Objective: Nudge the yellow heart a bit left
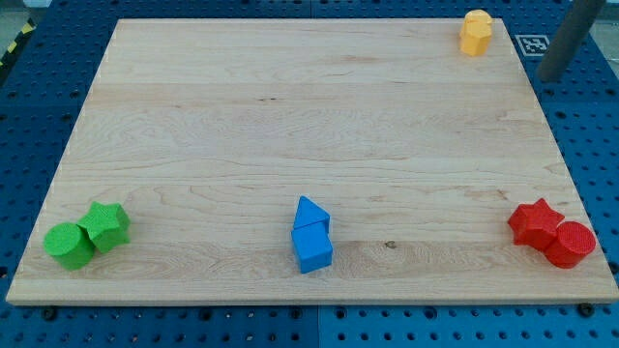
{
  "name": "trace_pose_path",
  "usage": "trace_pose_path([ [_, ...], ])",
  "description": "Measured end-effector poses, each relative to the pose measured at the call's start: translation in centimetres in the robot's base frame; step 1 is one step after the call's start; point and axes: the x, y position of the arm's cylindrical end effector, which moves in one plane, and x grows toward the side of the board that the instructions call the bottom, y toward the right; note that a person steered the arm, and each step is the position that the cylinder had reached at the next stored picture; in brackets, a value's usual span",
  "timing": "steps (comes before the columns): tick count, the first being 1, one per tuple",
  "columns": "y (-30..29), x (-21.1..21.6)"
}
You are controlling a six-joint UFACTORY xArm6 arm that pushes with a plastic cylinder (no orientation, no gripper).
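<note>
The yellow heart sits at the top right corner of the wooden board. A second yellow shape seems to touch its lower side; it looks like a hexagon. My tip is the lower end of the dark rod that comes in from the view's top right. It stands off the board over the blue pegboard, to the right of the yellow heart and a little below it, with a clear gap between them.
A green cylinder and a green star touch at the bottom left. A blue triangle and a blue cube touch at the bottom middle. A red star and a red cylinder touch at the bottom right.
</note>
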Motion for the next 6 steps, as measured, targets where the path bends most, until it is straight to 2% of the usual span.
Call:
trace_pose_path([
  [1,0.1,-5.7],
  [3,-1.2,-9.9],
  [4,-3.2,-11.7],
  [6,-5.7,-11.7],
])
